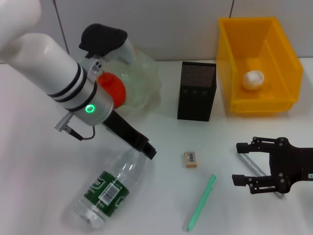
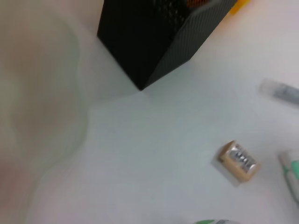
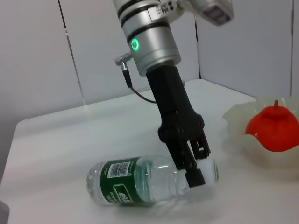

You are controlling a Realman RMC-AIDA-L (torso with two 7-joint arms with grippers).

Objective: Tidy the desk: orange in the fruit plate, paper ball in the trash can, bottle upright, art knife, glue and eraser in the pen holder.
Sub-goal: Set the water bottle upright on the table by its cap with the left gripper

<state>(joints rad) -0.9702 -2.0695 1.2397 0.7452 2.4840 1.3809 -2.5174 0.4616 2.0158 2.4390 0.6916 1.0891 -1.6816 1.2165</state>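
From the head camera the bottle (image 1: 110,188) lies on its side, long axis slanting toward the left gripper (image 1: 146,149), far nearer than the spread right gripper (image 1: 244,164); the right wrist camera shows those left fingers (image 3: 191,170) pinching the bottle's end.

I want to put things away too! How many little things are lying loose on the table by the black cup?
3: the eraser in front of the pen holder, a green pen-like stick nearer, and a clear stick under the right gripper.

Bright even light, soft shadows; left wrist view blurred, others sharp.
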